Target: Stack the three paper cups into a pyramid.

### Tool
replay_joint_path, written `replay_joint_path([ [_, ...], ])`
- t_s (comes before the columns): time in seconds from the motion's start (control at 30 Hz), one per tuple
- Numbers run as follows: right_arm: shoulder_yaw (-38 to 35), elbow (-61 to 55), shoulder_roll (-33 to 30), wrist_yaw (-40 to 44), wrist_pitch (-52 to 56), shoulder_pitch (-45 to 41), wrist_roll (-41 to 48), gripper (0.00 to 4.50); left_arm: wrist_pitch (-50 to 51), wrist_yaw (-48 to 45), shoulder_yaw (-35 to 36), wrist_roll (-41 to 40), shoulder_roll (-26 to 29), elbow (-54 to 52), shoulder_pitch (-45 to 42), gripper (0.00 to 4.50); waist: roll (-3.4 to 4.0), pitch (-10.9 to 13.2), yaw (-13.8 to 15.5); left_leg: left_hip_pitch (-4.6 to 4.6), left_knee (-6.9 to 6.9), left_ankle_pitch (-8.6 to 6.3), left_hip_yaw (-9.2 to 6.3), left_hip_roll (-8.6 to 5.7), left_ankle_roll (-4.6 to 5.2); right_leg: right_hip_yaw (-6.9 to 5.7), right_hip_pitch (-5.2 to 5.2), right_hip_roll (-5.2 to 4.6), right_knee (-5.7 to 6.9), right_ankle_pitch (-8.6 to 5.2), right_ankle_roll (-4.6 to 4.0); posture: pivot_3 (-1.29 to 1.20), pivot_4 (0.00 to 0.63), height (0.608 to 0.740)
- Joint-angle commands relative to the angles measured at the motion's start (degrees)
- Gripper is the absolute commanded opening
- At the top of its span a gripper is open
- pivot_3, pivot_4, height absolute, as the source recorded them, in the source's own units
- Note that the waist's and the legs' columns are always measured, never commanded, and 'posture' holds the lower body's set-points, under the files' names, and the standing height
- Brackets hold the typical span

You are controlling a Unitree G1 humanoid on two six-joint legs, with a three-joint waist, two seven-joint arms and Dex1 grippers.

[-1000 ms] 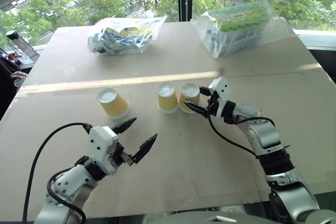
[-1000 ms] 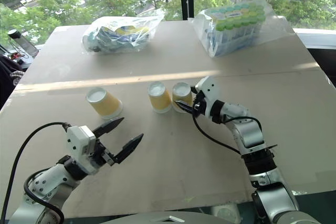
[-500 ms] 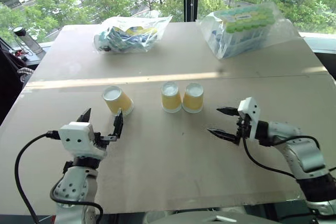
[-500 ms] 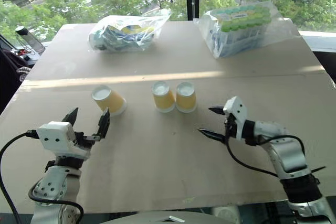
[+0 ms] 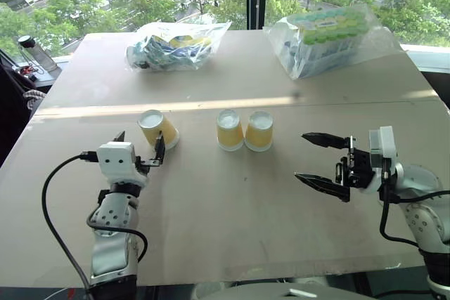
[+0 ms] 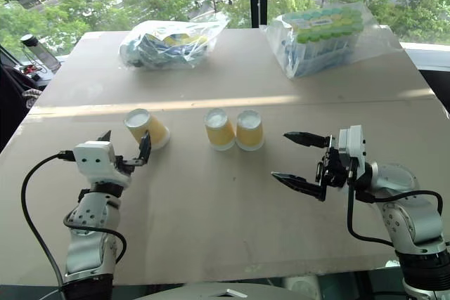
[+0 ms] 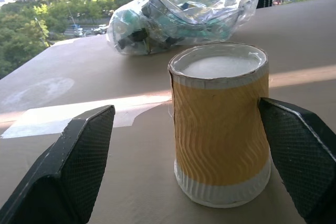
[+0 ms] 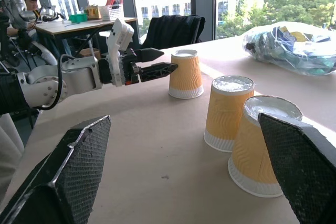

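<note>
While the left gripper (image 5: 139,147) stands spread around the lone upturned corrugated paper cup (image 7: 220,124), well apart from the other two cups (image 5: 245,130) near the wide-open right gripper (image 5: 323,160), this light, crushable cup likely wants a gentle mid-wall pinch.

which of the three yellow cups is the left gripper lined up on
The lone cup standing apart on the robot's left. The left gripper has its open jaws on either side of it; the two other cups stand side by side further right.
</note>
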Motion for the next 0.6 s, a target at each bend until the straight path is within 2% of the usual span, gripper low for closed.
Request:
replay_joint_path([
  [0.03,-1.5,-2.2,0.8,0.4,-1.6,-0.9,2.7,4.45,-1.6,0.6,-0.1,-1.0,-0.4,4.3,-4.1,4.50,-0.01,0.0,0.1,0.01,0.01,0.00,-0.01,0.00,0.00,-0.02,0.00,0.00,0.04,0.00,0.00,0.00,0.150,0.740],
  [0.3,-1.5,-3.3,2.2,-1.9,-1.9,-2.5,4.1,4.45,-5.4,0.3,0.3,-1.2,-0.2,9.1,-6.1,4.50,-0.03,0.0,0.0,-0.01,0.07,0.01,-0.03,0.00,-0.01,-0.03,0.00,0.00,0.07,0.00,0.00,0.00,0.150,0.740],
  [0.33,-1.4,-3.4,2.2,-2.1,-2.0,-2.5,4.1,4.50,-6.1,0.2,0.7,-1.4,0.3,9.8,-6.2,3.98,-0.03,0.0,0.0,0.00,0.07,0.01,-0.03,0.00,-0.01,-0.03,0.00,0.00,0.07,0.00,0.00,0.00,0.150,0.740],
  [0.37,-1.4,-3.5,2.2,-2.2,-2.0,-2.5,4.1,4.50,-6.8,0.2,1.3,-1.5,0.7,10.6,-6.4,3.73,-0.03,0.0,0.0,0.00,0.07,0.01,-0.03,0.00,-0.01,-0.03,0.00,0.00,0.07,0.00,0.00,0.00,0.150,0.740],
  [0.5,-1.4,-3.7,2.2,-2.9,-1.9,-2.5,4.3,4.50,-8.4,-0.4,2.2,-2.1,2.2,13.1,-7.3,2.01,-0.03,0.0,0.0,0.00,0.07,0.01,-0.03,0.00,-0.01,-0.03,-0.01,0.00,0.09,0.00,0.00,0.00,0.150,0.740],
  [0.6,-1.3,-3.7,2.2,-3.3,-2.0,-2.4,4.1,4.50,-8.8,-1.5,1.9,-2.7,2.9,14.1,-8.1,2.01,-0.04,0.0,0.1,-0.01,0.10,0.01,-0.03,0.00,-0.01,-0.04,-0.03,-0.01,0.08,0.00,0.00,0.00,0.150,0.740],
])
